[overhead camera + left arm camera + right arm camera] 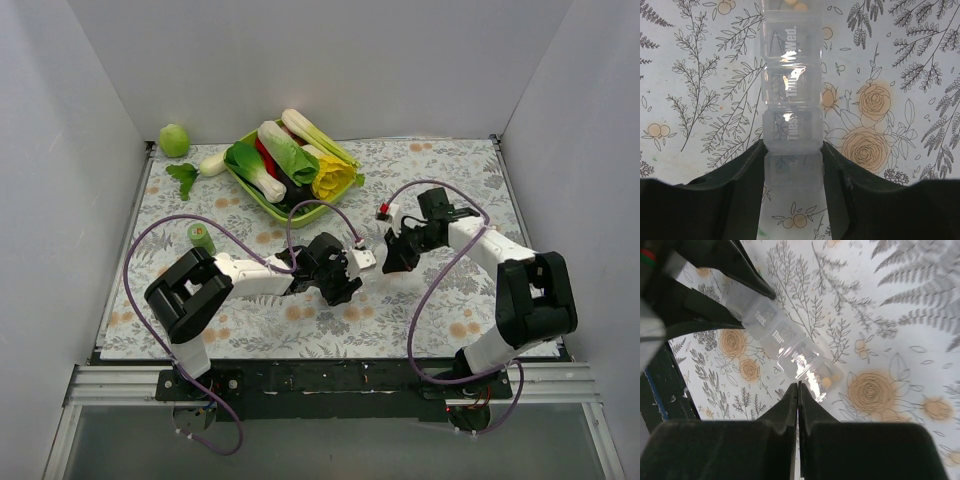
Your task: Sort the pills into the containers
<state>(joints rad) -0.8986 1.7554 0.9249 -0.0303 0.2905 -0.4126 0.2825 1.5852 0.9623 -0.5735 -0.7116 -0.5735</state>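
The clear pill-organiser strip [791, 90] has day labels on its lids and lies over the flowered cloth. My left gripper [792, 165] is shut on one end of it, one finger on each long side. In the top view the strip [366, 258] sticks out to the right of the left gripper [348, 268]. Small yellow pills [826, 379] lie in the far end compartment, which looks open, with a shiny lid. My right gripper [798, 386] is shut, its tips at that compartment's edge; I cannot tell whether they pinch the lid. It is just right of the strip [397, 256].
A green tray [262, 197] of vegetables stands at the back centre. A green round fruit [174, 139] and a white radish [207, 164] lie at the back left. A small green bottle [201, 236] stands behind the left arm. Purple cables loop over the cloth.
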